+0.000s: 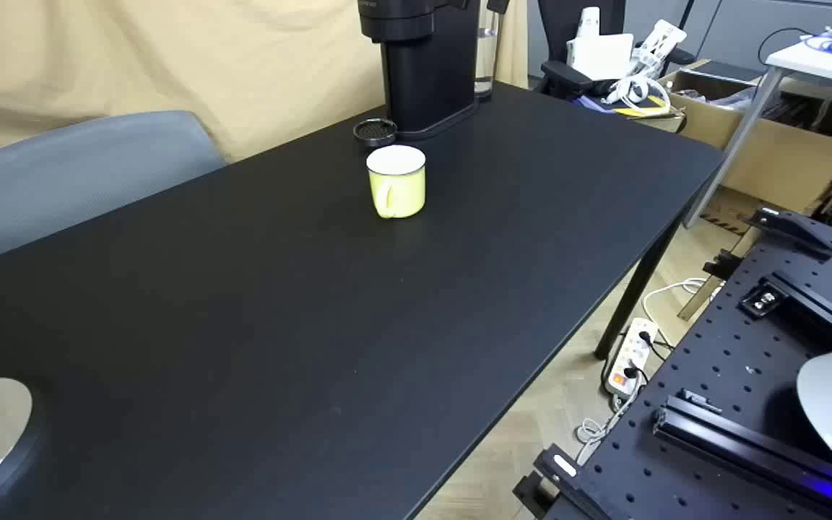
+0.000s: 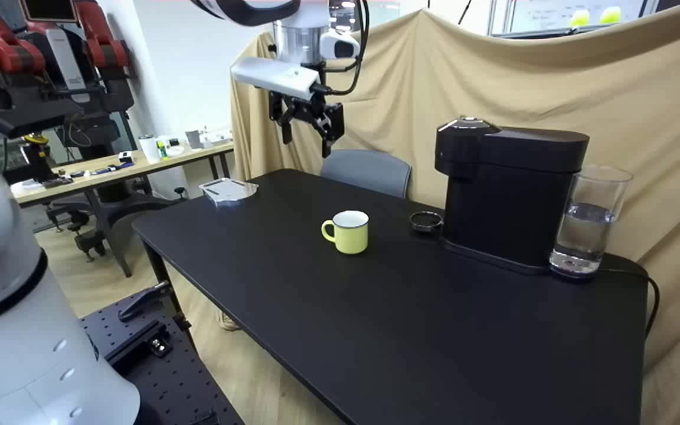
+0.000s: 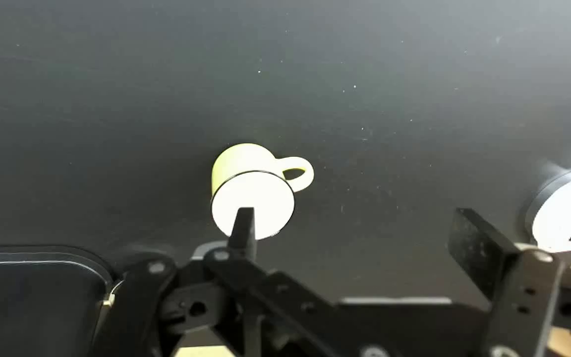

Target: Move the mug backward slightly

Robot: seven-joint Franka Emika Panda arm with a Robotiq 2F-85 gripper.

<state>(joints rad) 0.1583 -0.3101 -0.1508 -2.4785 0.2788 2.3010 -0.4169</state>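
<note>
A small, pale-yellow, cylindrical mug (image 2: 352,237) with a loop handle, a white inside and a thin dark line around the rim is standing upright on a large black table (image 1: 279,361). In both exterior views it is sitting near a shallow, round, black dish (image 2: 425,220) with a mesh-like top, yet standing apart from it. That dish is lying just beside the foot of a tall black coffee machine (image 2: 493,195), and a clear cylindrical container (image 2: 589,227), partly filled with clear liquid, is standing at the machine's opposite end. A black two-fingered gripper (image 3: 355,218) is hanging in the air from a white and silver robot arm (image 2: 301,44), higher than the mug and well apart from it. Its fingers (image 3: 243,230) are standing spread wide, with free space showing between them. In the wrist view the finger at the picture's left is hiding a bit of the mug's white mouth, while the handle is pointing toward the picture's right. In an exterior view a flat pale plate (image 2: 228,190) is lying near a table corner, a blue-grey chair back (image 2: 366,170) is rising past the table's edge, and a beige cloth curtain (image 2: 523,82) is hanging behind. On the pale, wood-patterned floor (image 1: 524,433) a white power strip (image 1: 630,357) is lying.
</note>
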